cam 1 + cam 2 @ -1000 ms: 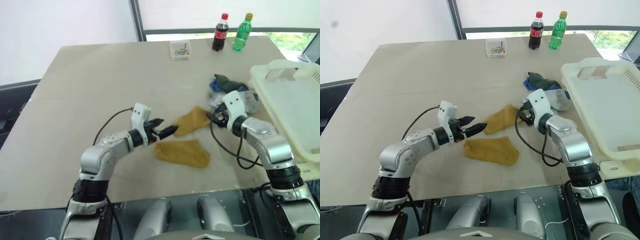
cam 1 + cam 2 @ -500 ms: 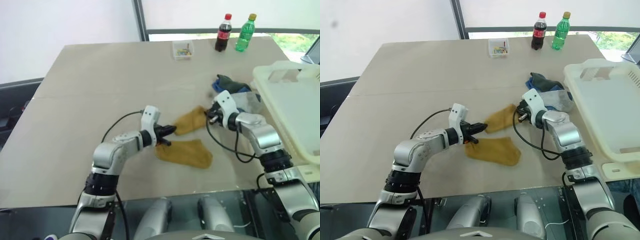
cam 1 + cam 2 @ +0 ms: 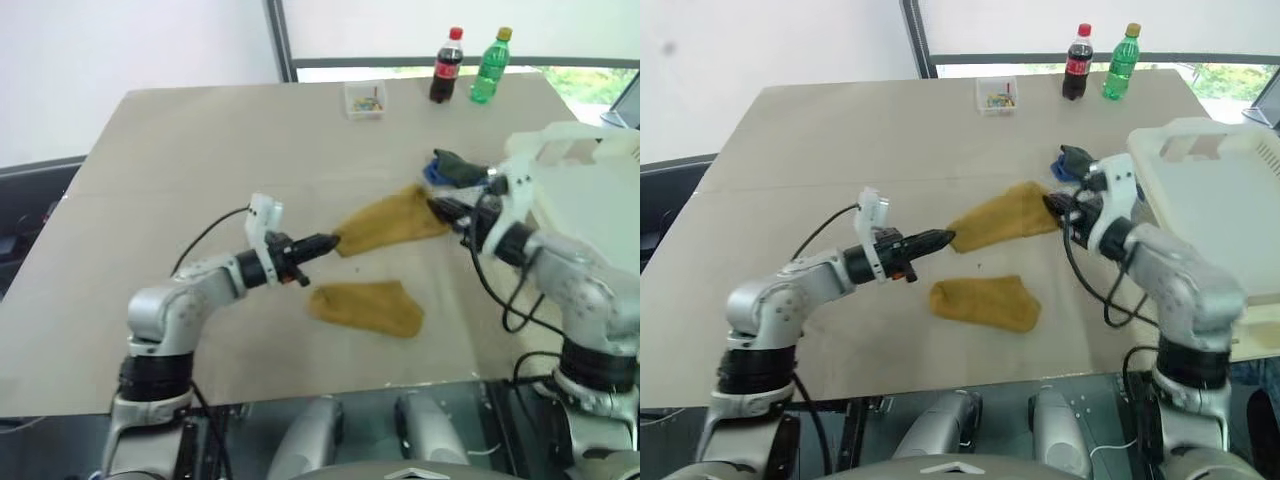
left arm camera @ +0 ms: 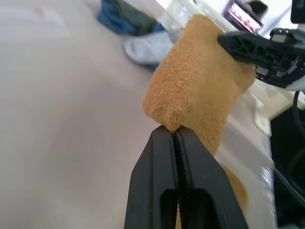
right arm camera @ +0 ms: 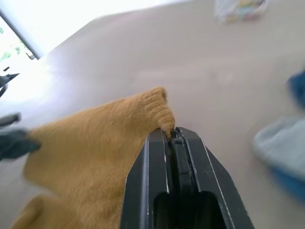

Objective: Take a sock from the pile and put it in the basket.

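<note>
Sock [image 3: 388, 222] above table [image 3: 200, 150] — basket [image 3: 600, 200] rightward

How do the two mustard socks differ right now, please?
The held sock hangs stretched above the table, while the loose sock lies flat on it. The held sock is pinched at one end by the left gripper and at the other by the right gripper; nothing touches the loose sock. The held sock sits farther from the robot. Both share the same mustard knit.

Bright, even daylight from the far window [image 3: 450, 25], blown-out glare there, and softly blurred backgrounds in both wrist views.
</note>
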`<control>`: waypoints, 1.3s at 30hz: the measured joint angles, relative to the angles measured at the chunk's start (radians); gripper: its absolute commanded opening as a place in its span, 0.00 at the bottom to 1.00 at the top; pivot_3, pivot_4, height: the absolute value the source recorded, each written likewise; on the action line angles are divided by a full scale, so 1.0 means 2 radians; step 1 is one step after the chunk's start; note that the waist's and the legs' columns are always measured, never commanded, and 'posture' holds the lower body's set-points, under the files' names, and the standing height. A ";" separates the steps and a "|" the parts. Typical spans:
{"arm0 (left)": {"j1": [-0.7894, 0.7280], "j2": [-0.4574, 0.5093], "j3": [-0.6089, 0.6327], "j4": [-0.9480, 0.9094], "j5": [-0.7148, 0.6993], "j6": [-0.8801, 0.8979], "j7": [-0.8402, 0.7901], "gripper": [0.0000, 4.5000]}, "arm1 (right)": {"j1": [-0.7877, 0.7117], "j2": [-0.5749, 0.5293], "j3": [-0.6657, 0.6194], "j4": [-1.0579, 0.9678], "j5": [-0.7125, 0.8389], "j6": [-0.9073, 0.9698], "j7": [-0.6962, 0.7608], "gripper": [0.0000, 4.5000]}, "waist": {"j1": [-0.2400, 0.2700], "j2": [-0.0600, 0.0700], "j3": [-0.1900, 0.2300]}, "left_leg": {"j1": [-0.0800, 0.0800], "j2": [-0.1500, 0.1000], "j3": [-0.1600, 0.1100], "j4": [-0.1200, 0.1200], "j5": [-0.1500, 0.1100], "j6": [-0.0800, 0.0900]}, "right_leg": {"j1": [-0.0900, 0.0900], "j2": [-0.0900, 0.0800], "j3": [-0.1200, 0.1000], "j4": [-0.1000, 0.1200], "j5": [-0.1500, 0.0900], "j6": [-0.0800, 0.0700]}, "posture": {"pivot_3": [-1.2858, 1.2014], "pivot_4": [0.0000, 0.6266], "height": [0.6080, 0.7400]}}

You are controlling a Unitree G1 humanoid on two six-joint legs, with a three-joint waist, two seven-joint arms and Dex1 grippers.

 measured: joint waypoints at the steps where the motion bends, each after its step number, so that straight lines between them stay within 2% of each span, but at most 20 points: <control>1: 0.005 0.018 -0.003 0.000 -0.005 0.007 -0.018 0.00 | 0.029 0.008 0.000 -0.029 0.011 0.016 -0.013 0.01 | 0.000 0.000 0.000 | 0.000 0.000 0.000 0.000 0.000 0.000 | 0.000 0.000 0.000 0.000 0.000 0.000 | 0.52 0.24 0.99; 6: 0.005 0.048 -0.029 0.001 -0.003 0.011 -0.056 0.00 | 0.076 0.044 0.002 -0.102 0.039 0.042 -0.062 0.01 | 0.000 0.000 0.000 | 0.001 0.000 0.000 0.000 0.000 0.000 | 0.001 0.000 0.000 0.000 0.000 0.000 | 0.52 0.24 0.99; 14: -0.008 0.077 -0.091 0.022 0.055 -0.009 -0.082 0.00 | 0.145 0.001 0.081 -0.113 0.001 0.006 -0.085 0.01 | -0.001 0.000 0.000 | 0.001 0.000 0.001 0.000 0.000 0.000 | 0.000 0.000 0.000 0.000 0.000 0.000 | 0.52 0.24 0.99; 29: -0.012 0.100 -0.106 0.024 0.084 -0.017 -0.107 0.00 | 0.184 -0.013 0.141 -0.085 -0.044 -0.074 -0.087 0.01 | -0.001 0.000 0.000 | 0.001 0.000 0.000 0.000 0.000 0.000 | 0.000 0.000 0.000 0.000 0.000 0.000 | 0.52 0.24 0.99; 32: -0.012 0.100 -0.117 0.024 0.093 -0.017 -0.108 0.21 | 0.198 -0.014 0.153 -0.070 -0.057 -0.093 -0.085 0.00 | 0.000 0.000 0.000 | 0.001 0.000 0.000 0.000 0.000 0.000 | 0.000 0.000 0.000 0.000 0.000 0.000 | 0.52 0.24 0.99; 35: -0.012 0.099 -0.126 0.025 0.109 -0.031 -0.104 0.49 | 0.207 -0.015 0.167 -0.056 -0.071 -0.116 -0.083 0.00 | 0.000 0.000 0.000 | 0.001 0.000 0.000 0.000 0.000 0.000 | 0.000 0.000 0.000 0.000 0.000 0.000 | 0.52 0.24 0.99; 38: -0.012 0.093 -0.130 0.026 0.122 -0.038 -0.099 0.81 | 0.213 -0.019 0.179 -0.049 -0.085 -0.141 -0.078 0.00 | 0.000 0.000 0.000 | 0.001 0.000 0.000 0.000 0.000 0.000 | 0.000 0.000 0.000 0.000 0.000 0.000 | 0.52 0.24 0.99; 39: -0.012 0.092 -0.130 0.027 0.124 -0.040 -0.099 0.94 | 0.216 -0.021 0.180 -0.046 -0.088 -0.150 -0.074 0.12 | 0.000 0.000 0.000 | 0.001 0.000 0.000 0.000 0.000 0.000 | 0.000 0.000 0.000 0.000 0.000 0.000 | 0.52 0.24 0.99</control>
